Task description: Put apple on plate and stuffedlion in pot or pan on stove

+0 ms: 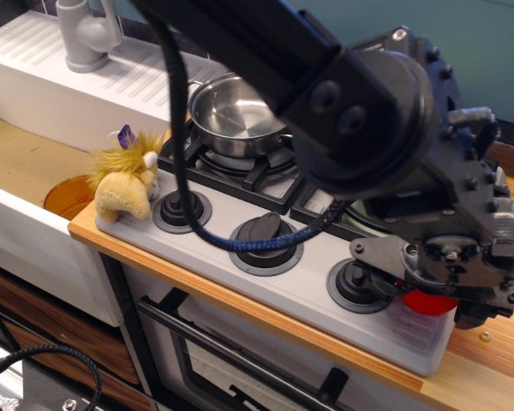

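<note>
I am reading no writing anywhere. My arm is reaching down over the stove's (325,304) right front corner, its gripper (441,287) sitting over the apple (428,301), which shows only as a red sliver; I cannot tell its jaw state. The lion (128,184) is lying at the left corner, the pot (233,111) sitting on the back burner.

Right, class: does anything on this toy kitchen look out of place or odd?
Yes. A stuffed lion lies at the stove's left front corner beside a knob, an odd spot for a plush toy. The pot sits empty on a burner. The apple is mostly hidden under the gripper.
</note>
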